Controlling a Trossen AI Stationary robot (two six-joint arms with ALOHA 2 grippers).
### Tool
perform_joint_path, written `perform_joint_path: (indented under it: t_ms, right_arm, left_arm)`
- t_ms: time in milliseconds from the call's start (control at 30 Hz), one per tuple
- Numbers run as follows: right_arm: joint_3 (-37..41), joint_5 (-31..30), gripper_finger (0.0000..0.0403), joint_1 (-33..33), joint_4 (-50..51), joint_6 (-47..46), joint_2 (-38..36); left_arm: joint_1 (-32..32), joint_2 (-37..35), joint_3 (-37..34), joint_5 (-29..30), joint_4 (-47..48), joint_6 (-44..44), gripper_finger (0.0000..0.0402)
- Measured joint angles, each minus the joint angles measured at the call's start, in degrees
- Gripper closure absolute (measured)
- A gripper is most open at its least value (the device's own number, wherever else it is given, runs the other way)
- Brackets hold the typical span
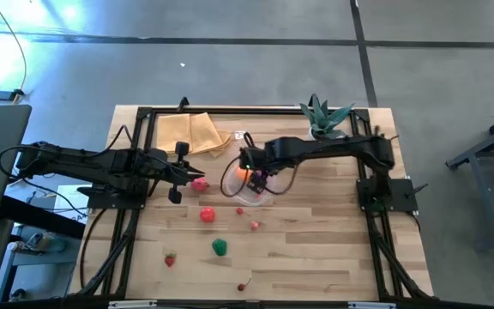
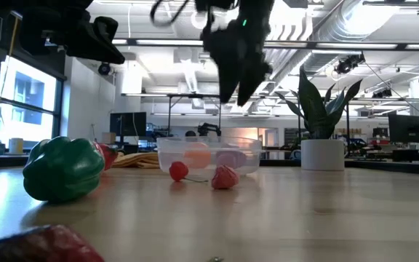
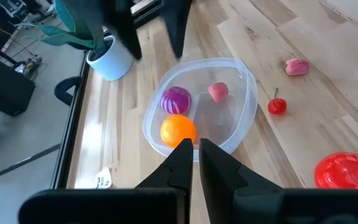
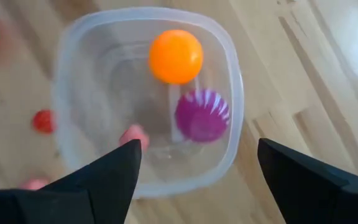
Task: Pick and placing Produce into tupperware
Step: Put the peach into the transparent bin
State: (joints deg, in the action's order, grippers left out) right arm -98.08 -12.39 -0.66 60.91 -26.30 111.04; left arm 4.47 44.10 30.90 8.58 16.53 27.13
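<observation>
The round clear tupperware (image 1: 245,186) (image 4: 148,99) stands on the table and holds an orange ball (image 4: 176,56), a purple piece (image 4: 202,116) and a small pink piece (image 4: 133,133). My right gripper (image 4: 199,143) (image 1: 257,182) hangs open right above it, touching nothing. My left gripper (image 3: 196,147) (image 1: 185,172) is shut just left of the tupperware, beside a red piece (image 1: 198,183) (image 3: 347,171). More produce lies on the table: a red piece (image 1: 207,215), a green pepper (image 1: 219,247) (image 2: 62,169), a pink piece (image 1: 255,226), a strawberry (image 1: 171,258) and cherries (image 1: 243,286) (image 3: 277,106).
A spiky green plant in a white pot (image 1: 322,118) (image 2: 321,153) stands at the far right. A folded yellow cloth (image 1: 191,133) lies at the far edge, left of the middle. Black frame rails (image 1: 131,215) run along the table's sides. Bare wood lies near the front right.
</observation>
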Motion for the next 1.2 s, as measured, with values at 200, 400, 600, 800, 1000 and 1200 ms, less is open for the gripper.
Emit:
perform_joint_path:
  t_ms: [200,400,600,800,1000,1200]
  right_arm:
    - [0.0,-4.9,0.0089,10.7,3.6,-2.4,-3.8]
    - [1.1,-14.6,0.0089,23.7,0.5,-4.8,-3.7]
    - [5.5,-16.5,0.0089,30.8,-0.6,-14.4,-3.5]
    - [10.1,-19.7,0.0089,35.1,-4.2,-14.9,-3.5]
    - [18.0,-18.2,0.0089,36.6,-17.8,-7.3,-3.8]
    - [29.6,-17.1,0.0092,34.2,-36.9,-3.0,-8.8]
  left_arm:
    - [0.0,0.0,0.0,0.0,0.0,0.0,0.0383]
    - [0.0,0.0,0.0,0.0,0.0,0.0,0.0383]
    - [0.0,0.0,0.0,0.0,0.0,0.0,0.0383]
    - [0.0,0.0,0.0,0.0,0.0,0.0,0.0383]
    - [0.0,0.0,0.0,0.0,0.0,0.0,0.0383]
    - [0.0,0.0,0.0,0.0,0.0,0.0,0.0383]
